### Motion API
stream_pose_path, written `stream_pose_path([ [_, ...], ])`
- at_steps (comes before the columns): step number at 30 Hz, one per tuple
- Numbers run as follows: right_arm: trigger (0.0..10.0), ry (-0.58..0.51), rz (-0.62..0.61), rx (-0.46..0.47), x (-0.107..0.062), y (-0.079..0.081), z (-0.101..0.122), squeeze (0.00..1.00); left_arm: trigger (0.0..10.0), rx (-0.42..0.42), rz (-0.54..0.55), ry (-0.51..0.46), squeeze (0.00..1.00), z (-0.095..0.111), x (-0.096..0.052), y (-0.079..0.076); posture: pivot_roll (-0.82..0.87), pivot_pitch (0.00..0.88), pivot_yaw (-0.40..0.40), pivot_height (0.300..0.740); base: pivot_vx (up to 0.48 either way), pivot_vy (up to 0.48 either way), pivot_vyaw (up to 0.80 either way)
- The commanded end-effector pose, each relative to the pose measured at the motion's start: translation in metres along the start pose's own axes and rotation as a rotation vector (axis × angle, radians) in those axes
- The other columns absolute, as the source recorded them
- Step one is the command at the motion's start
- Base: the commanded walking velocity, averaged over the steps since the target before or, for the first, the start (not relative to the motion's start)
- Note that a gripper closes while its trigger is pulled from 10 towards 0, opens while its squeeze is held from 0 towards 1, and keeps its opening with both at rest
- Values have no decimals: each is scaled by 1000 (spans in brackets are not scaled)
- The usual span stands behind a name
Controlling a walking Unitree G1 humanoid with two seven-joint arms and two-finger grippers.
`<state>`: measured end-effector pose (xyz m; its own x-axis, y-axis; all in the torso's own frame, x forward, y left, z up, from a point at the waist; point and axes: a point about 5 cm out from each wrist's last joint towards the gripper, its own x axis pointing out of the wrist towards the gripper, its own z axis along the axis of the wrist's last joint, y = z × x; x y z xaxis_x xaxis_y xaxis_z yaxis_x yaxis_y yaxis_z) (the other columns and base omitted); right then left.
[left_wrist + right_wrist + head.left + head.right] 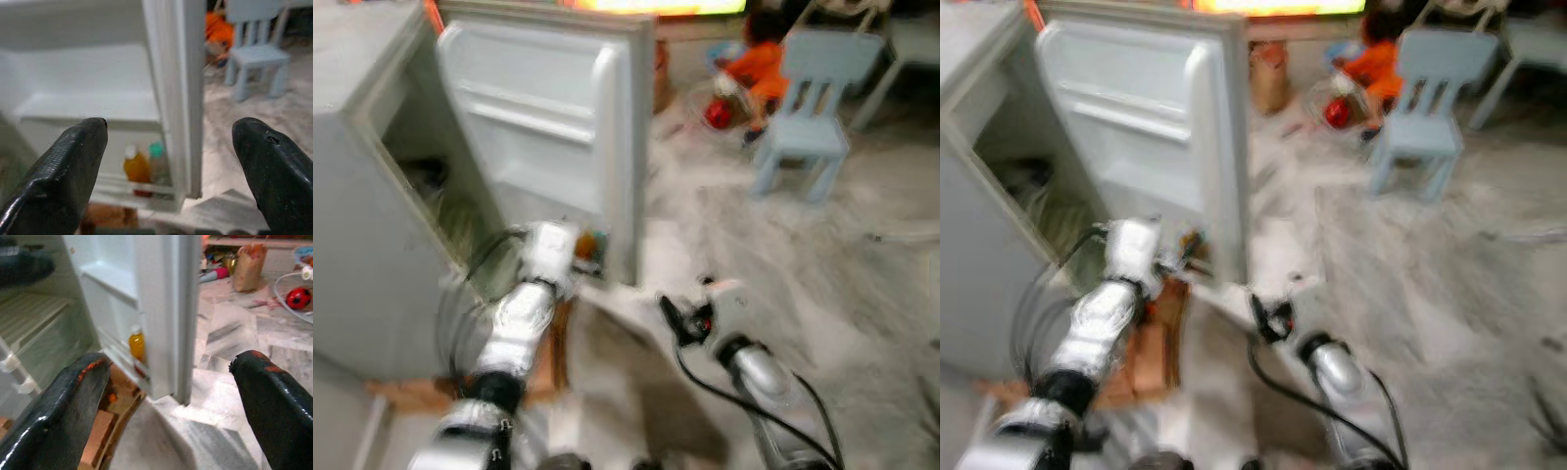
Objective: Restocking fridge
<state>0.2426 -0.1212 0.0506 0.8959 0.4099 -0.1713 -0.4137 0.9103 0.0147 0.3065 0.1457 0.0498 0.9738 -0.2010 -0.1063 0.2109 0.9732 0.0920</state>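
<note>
- standing before a small white fridge (372,245) with its door (548,137) swung wide, head views blurred, likely from motion.
- reaching the left gripper (171,161) toward the door's lowest rack, jaws spread wide and empty, framing the rack's contents between them.
- holding the right gripper (168,401) low and beside the door's outer edge, jaws likewise parted and empty, apparently kept off to the side so as not to block the left arm's line.
- sitting upright in the bottom door rack (142,188): an orange bottle (136,166) with a pale cap and, just beside it, a green-capped bottle (157,164), both tucked behind the rail that keeps them from tipping when the door swings.
- showing a wire shelf (29,316) inside the fridge body, with something dark on it too blurred to name.
- resting the fridge on a low wooden base (1151,352), which lifts it off the marble-patterned floor (783,274).
- lying well apart across the floor: a pale blue child's chair (813,108), a red ball (299,297) and a brown paper bag (248,267), plus something orange by the chair, too blurred to name.
- judging the step: either a bottle just set in the rack or a reach to adjust one; cannot tell which, with nothing carried in either gripper.
</note>
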Motion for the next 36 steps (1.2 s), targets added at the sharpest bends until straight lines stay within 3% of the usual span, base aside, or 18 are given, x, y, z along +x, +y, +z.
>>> stream_pose_path([
  [1, 10000, -30, -22, -22, 1, -5, 7, 0, 10000, 12, 3, 0, 0, 4, 3, -6, -67, 0, 47, 740, 465, 0, 0],
  [12, 10000, -59, -50, -32, 8, -12, 14, 0, 10000, 28, 105, 49, 0, 7, 14, 4, -74, 0, 52, 740, 479, 0, 0],
  [15, 10000, -88, -47, -87, 5, -12, 17, 0, 10000, 30, 130, 70, 0, 11, 21, 8, -85, 0, 58, 740, 467, 0, 731],
  [21, 10000, -91, -73, -61, 4, -15, 16, 0, 10000, 39, 114, 65, 0, 17, 28, 4, -91, 0, 61, 740, 465, 0, 710],
  [26, 10000, -88, -81, -59, 5, -17, 15, 0, 10000, 37, 67, 69, 0, 21, 35, -9, -90, 0, 59, 740, 465, 0, 0],
  [29, 10000, -88, -86, -65, 6, -18, 15, 0, 10000, 36, -13, 56, 0, 27, 40, -32, -88, 0, 57, 740, 465, 0, 0],
  [30, 10000, -88, -86, -65, 6, -18, 15, 0, 10000, 36, -13, 56, 0, 27, 40, -32, -88, 0, 57, 740, 465, 0, 0],
  [32, 10000, -87, -94, -71, 6, -19, 14, 0, 10000, 48, -98, 38, 0, 33, 44, -56, -91, 0, 58, 740, 465, 0, 0],
  [36, 10000, -88, -101, -75, 6, -19, 14, 0, 10000, 56, -157, 29, 0, 38, 47, -73, -96, 0, 60, 740, 465, 0, 0],
])
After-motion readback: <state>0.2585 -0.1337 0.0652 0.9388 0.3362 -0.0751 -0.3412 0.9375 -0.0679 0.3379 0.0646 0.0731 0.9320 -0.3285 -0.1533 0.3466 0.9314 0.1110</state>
